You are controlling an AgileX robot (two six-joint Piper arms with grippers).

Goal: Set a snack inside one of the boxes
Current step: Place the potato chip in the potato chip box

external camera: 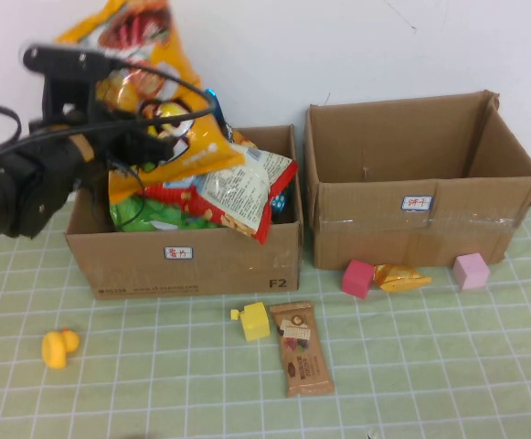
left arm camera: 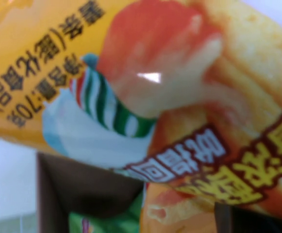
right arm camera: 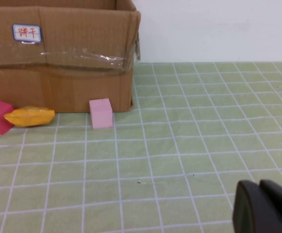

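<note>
The left gripper (external camera: pixel 142 114) clamps an orange chip bag (external camera: pixel 151 87) above the left box (external camera: pixel 192 256); the right gripper (right arm camera: pixel 264 208), high over the surface (right arm camera: pixel 189 145), seems closed.

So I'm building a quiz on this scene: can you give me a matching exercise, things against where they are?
Things:
1. chip bag
2. duck
3. chocolate bar
4. pink cube

Places:
A. before right box
B. held by left gripper over left box
C. mat, far left
D. mat, beside yellow block

Pairs: 1-B, 2-C, 3-D, 4-A

Right gripper hangs low over the mat.
</note>
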